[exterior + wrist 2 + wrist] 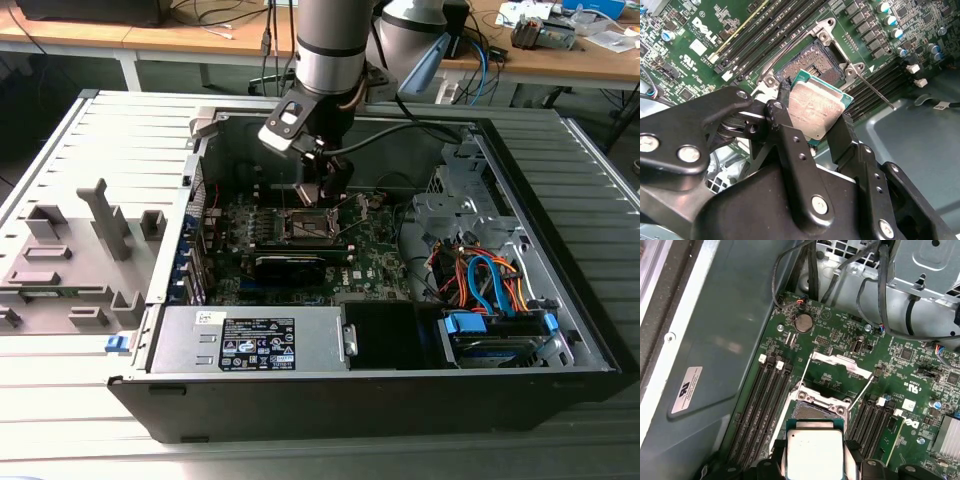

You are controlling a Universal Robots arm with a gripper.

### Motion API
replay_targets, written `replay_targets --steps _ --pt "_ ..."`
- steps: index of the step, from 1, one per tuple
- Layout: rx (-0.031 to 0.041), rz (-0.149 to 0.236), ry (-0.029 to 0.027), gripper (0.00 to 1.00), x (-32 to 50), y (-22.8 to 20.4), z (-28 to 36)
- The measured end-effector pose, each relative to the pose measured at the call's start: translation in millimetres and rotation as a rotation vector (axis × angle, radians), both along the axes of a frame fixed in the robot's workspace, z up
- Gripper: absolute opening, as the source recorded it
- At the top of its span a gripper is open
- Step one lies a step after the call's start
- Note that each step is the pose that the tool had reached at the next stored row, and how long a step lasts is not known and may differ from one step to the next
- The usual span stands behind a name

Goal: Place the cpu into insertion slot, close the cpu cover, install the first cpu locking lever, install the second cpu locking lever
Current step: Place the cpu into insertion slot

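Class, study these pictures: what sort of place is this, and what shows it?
Probably a robotics or electronics lab: a robot arm reaches into an opened computer case, its gripper holding a cpu by the insertion slot, with cluttered wooden workbenches behind.

Cpu (pixel 816 107): silver-topped square with green edges, clamped on two opposite sides by the black gripper (pixel 812 120), held partly in front of the insertion slot (pixel 812 57). Slot: uncovered, dark centre exposed, mounted on the green board (pixel 695 30) between rows of memory slots (pixel 772 30). A thin lever (pixel 877 92) is seen extending from one corner.
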State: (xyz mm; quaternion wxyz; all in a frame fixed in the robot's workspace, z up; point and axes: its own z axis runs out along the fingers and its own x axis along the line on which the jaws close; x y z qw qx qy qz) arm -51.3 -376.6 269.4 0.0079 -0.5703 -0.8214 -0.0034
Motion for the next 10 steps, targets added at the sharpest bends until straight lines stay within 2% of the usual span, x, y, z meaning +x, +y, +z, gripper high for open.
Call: replay_targets --steps 10 --pt "0.0 -0.035 0.0 0.55 0.0 0.0 -0.2"
